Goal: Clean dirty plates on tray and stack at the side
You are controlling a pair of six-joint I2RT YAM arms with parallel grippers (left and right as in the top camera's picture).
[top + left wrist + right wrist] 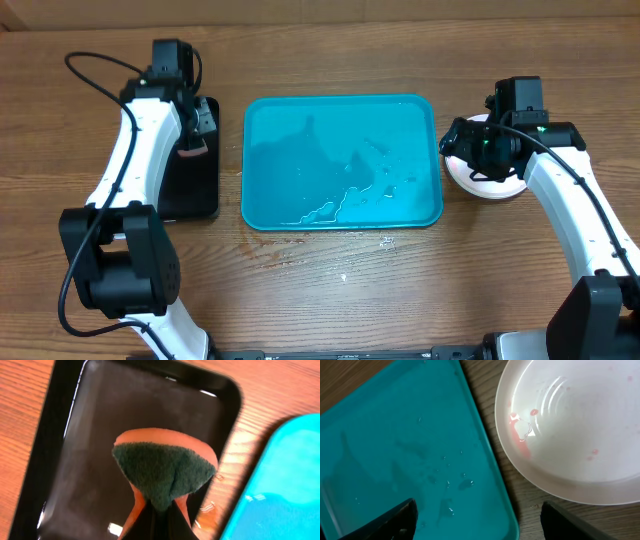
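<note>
The turquoise tray lies mid-table, wet, with no plates on it; it also shows in the right wrist view and the left wrist view. A white plate sits on the table right of the tray, with faint red smears and water in it. Whether other plates lie under it I cannot tell. My right gripper is open and empty above the plate's left edge and the tray's rim. My left gripper is shut on the green-red sponge above the black tray.
The black tray lies left of the turquoise tray. Water drops lie on the wood table in front of the turquoise tray.
</note>
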